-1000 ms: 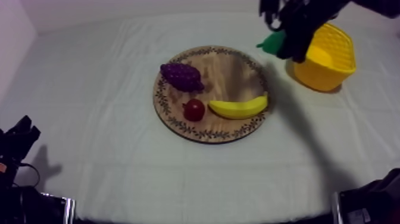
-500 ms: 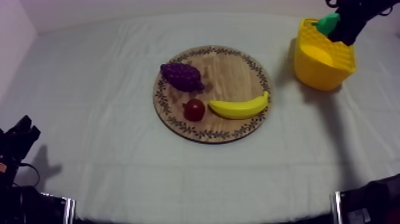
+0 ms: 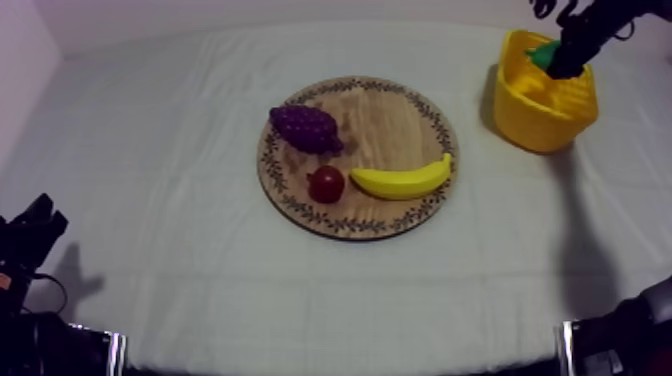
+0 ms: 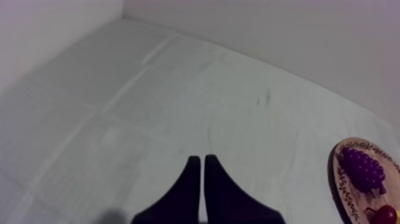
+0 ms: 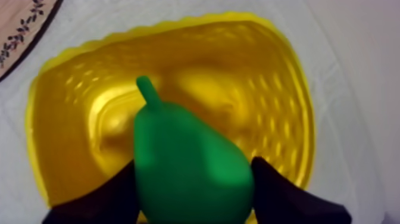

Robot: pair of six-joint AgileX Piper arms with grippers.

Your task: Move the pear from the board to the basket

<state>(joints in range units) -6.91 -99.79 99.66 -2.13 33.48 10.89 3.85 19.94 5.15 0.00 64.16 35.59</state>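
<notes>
Over the yellow basket [image 5: 286, 83], my right pincer [image 5: 195, 179] grasps the pear [image 5: 178, 137], placing step; next, I judge, simply open to drop it.

board [image 3: 385, 125] mid-table on cloth [image 3: 180, 280]. on board: grapes [image 3: 305, 128] at far left; small red fruit [image 3: 326, 184] just in front of grapes, near-left; banana [image 3: 402, 181] right beside fruit, along near-right rim. basket [image 3: 530, 125] at far right of table, behind + right of board, apart from it. pear [image 5: 187, 167] over basket opening, betw. fingers of right gripper [image 3: 562, 60]. left gripper [image 4: 200, 159] low at near-left side, over bare cloth, well apart from board.
</notes>
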